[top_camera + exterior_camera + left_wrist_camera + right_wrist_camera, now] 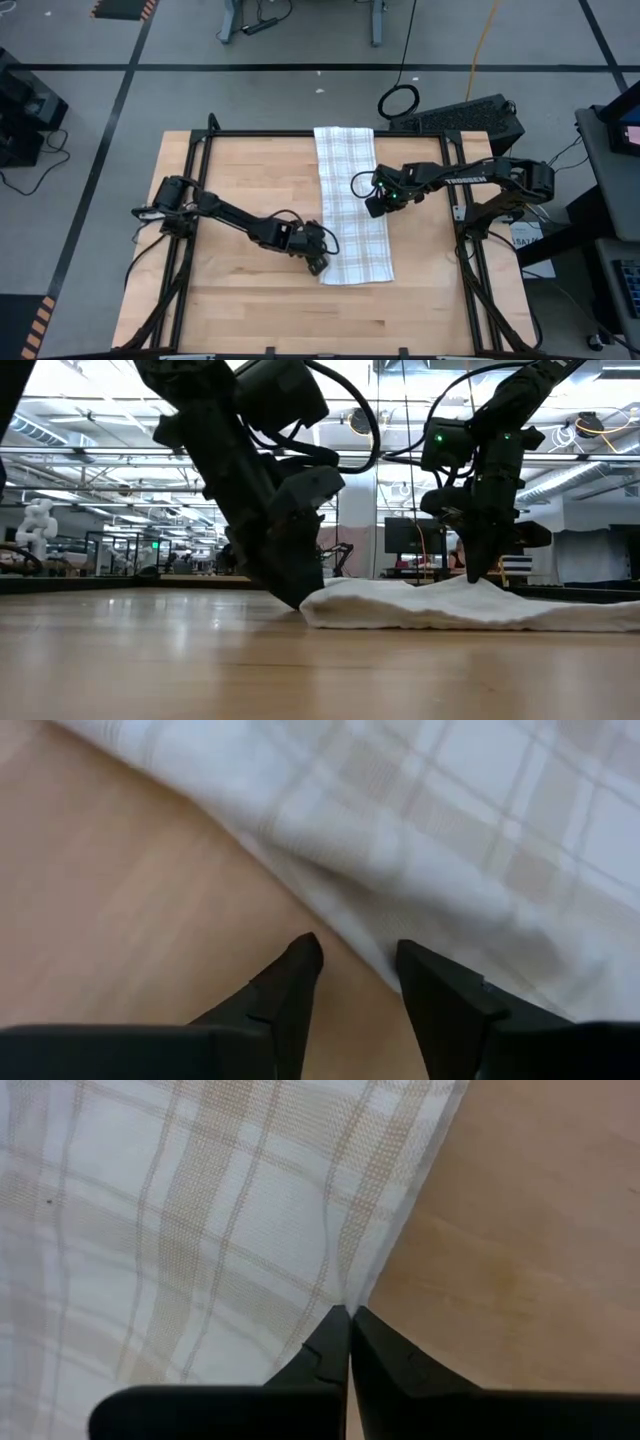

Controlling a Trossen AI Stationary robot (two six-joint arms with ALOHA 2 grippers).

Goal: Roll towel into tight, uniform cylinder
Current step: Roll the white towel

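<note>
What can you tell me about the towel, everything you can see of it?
The towel is thin white cloth with a faint beige check, folded into a long strip lying flat on the wooden table, its far end at the table's back edge. It is not rolled yet. The left end effector stands open at its near left corner; the right end effector, shut, presses on its right edge.

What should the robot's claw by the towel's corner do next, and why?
Probably the left gripper should slide forward and close on the towel's near edge. Its fingers are open at that edge with nothing between them. The right gripper is shut, tips at the towel's right edge.
</note>
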